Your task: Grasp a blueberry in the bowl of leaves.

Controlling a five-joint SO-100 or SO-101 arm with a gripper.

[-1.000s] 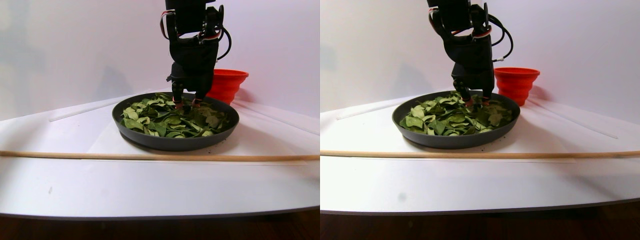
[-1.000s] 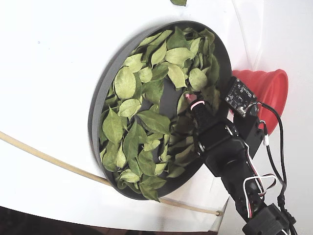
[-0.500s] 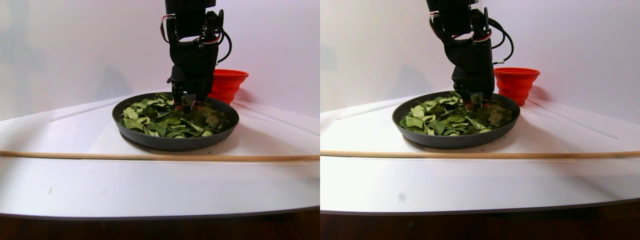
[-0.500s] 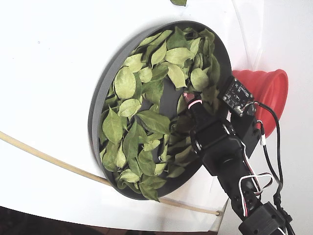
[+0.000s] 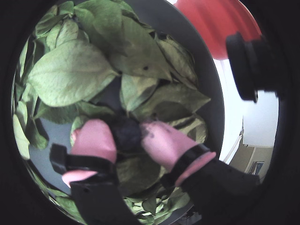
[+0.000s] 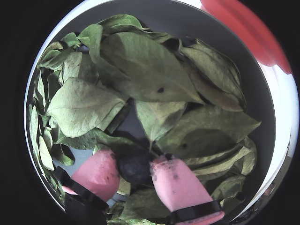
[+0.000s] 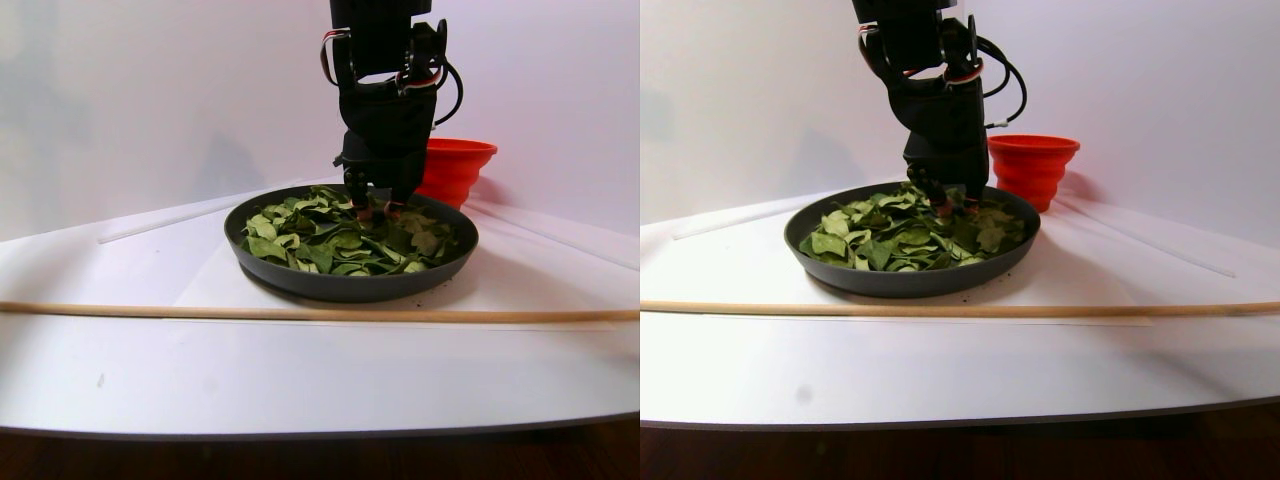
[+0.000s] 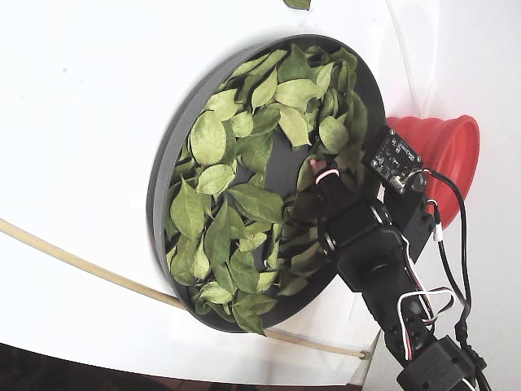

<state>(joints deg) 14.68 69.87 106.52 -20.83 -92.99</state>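
Note:
The blueberry [image 5: 125, 132] is a near-black round berry pinched between my two pink fingertips; it shows in both wrist views [image 6: 134, 168]. My gripper [image 5: 127, 136] is shut on it, down among the green leaves [image 5: 70, 75] in the dark grey bowl [image 5: 206, 79]. In a wrist view the leaves [image 6: 140, 70] fill the bowl [image 6: 262, 103] around my gripper [image 6: 136, 171]. In the stereo pair view my gripper [image 7: 375, 212] reaches straight down into the bowl [image 7: 345, 285]. In the fixed view my gripper [image 8: 321, 175] sits at the bowl's [image 8: 163, 171] right side; the berry is hidden there.
A red ribbed cup [image 7: 455, 165] stands just behind the bowl, also in the fixed view [image 8: 444, 151] and the wrist view [image 5: 215, 23]. A thin wooden stick [image 7: 300, 313] lies across the white table in front of the bowl.

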